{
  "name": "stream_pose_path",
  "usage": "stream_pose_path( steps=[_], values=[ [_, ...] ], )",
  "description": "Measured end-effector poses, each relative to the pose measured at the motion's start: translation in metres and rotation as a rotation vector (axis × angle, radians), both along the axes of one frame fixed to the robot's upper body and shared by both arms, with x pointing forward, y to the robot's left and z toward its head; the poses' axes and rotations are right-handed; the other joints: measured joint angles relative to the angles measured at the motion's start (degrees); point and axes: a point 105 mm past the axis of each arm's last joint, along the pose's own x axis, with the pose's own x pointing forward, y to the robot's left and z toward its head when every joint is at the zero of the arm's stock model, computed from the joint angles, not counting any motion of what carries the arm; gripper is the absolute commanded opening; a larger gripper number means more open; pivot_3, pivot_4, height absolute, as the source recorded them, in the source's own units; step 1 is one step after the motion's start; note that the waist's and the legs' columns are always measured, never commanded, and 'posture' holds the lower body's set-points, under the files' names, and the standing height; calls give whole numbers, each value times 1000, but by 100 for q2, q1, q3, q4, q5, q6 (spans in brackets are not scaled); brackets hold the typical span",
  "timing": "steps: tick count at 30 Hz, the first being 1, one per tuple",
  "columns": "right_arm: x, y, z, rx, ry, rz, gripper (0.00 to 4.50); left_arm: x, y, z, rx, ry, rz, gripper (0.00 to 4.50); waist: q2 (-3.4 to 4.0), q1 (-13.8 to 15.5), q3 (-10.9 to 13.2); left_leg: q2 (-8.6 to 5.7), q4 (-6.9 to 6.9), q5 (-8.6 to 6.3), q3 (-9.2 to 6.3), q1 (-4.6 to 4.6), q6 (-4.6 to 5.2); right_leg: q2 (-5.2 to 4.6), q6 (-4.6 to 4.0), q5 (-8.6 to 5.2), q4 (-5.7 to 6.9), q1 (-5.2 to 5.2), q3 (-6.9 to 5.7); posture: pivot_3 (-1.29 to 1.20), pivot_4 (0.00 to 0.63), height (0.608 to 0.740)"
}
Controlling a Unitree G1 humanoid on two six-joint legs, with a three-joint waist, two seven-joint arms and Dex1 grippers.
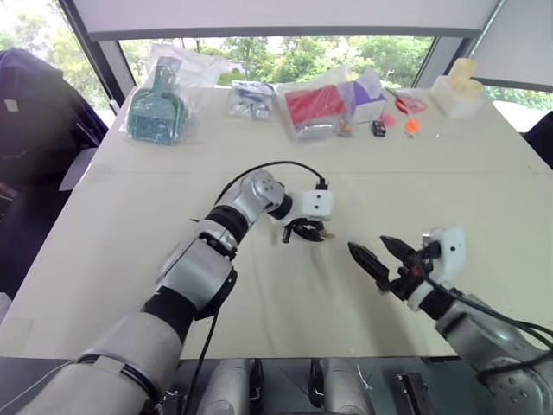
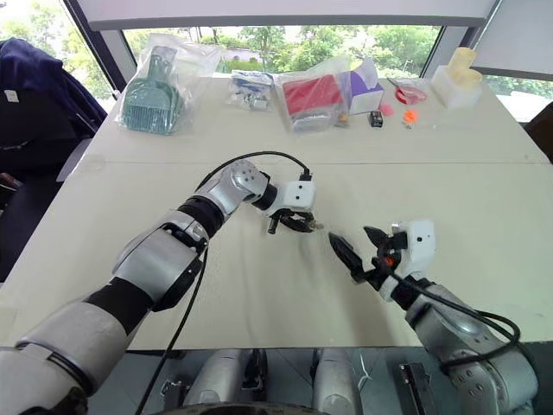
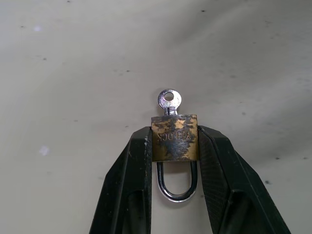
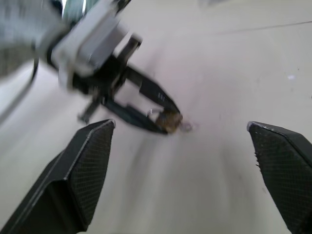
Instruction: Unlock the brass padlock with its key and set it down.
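Clamped in the left gripper (image 3: 174, 141) just above the table (image 1: 259, 285) is the brass padlock (image 3: 174, 138), key (image 3: 168, 100) outward, at ten o'clock from the wide-spread right gripper (image 1: 382, 251).

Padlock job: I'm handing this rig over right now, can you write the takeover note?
Left gripper: shut on the padlock, fingers pinching the brass body's sides, low over the table.
Right gripper: open, empty, apart from the lock and aimed towards it.
Key: in the lock, its silver head sticking out of the body, away from the gripper.
Shackle: looks closed, lying between the left fingers.
Done: lock gripped, key in place.
Left: turn key with the right gripper, open the shackle, set lock down.
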Motion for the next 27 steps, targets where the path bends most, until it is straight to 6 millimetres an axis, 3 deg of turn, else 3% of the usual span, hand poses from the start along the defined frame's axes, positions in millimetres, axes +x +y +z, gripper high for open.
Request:
stream_pose_path(
  steps=[5,9,17,21,25,27],
  values=[
    [19,9,12,212,-16,-32,4500,10,11,38,-245,-107,22,783,-1,-61,2,-7,-5,0,4,-22,0,-7,20,13,6,-24,0,0,150,735],
    [39,19,26,382,-26,-30,4500,2,11,74,-405,-211,-32,783,2,-53,1,-12,-5,0,5,-18,0,-10,19,13,5,-14,0,0,150,735],
    [57,23,40,491,-60,-22,4500,-22,19,75,-465,-223,-22,783,9,-63,3,-14,-4,3,4,-12,-2,-2,19,13,13,-8,0,0,150,735],
    [60,24,40,501,-60,-20,4500,-26,17,90,-498,-255,-10,783,10,-74,2,-14,-4,3,4,-5,-2,1,19,12,12,-2,0,0,150,735],
    [63,27,39,511,-53,-4,4500,-26,19,90,-509,-252,18,783,11,-83,2,-13,-4,5,4,-4,-5,3,21,13,16,-1,0,0,150,735],
    [63,27,39,521,-53,3,3953,-26,21,89,-513,-250,27,783,12,-80,2,-13,-4,6,3,-4,-6,3,21,13,15,-1,0,0,150,735]
  ],
)
